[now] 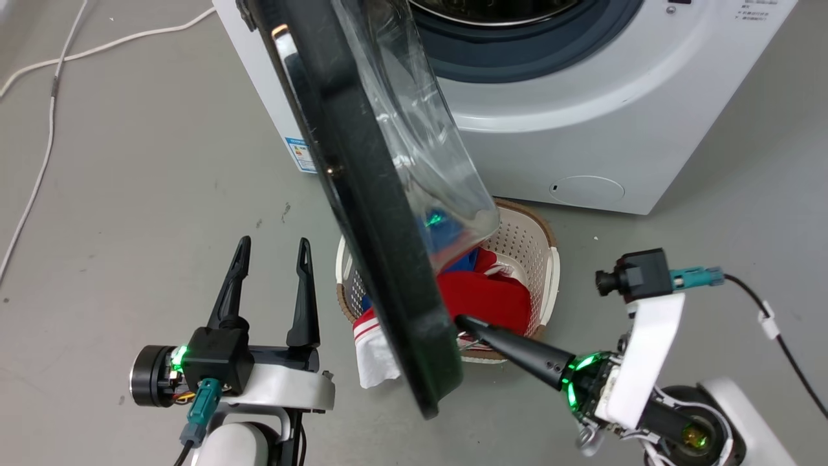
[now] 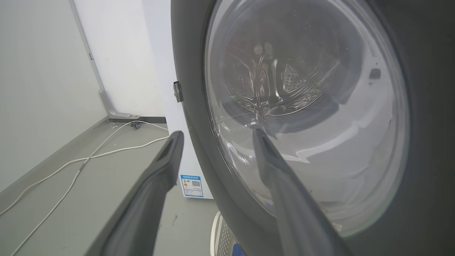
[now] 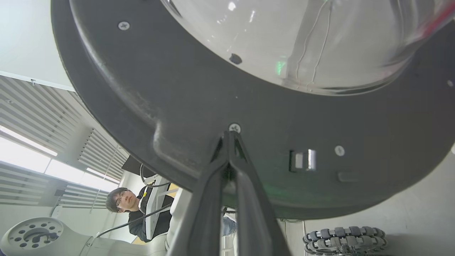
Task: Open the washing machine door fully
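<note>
Closed right pincer against door rim

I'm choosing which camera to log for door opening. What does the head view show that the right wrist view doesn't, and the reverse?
Head view: the white washing machine, the laundry basket of clothes on the floor, and the open left gripper. Right wrist view: screws and a metal latch on the inner face, and a person in the background. Both: the washing machine door, partly swung out, with the shut right gripper tips at its inner face.
</note>
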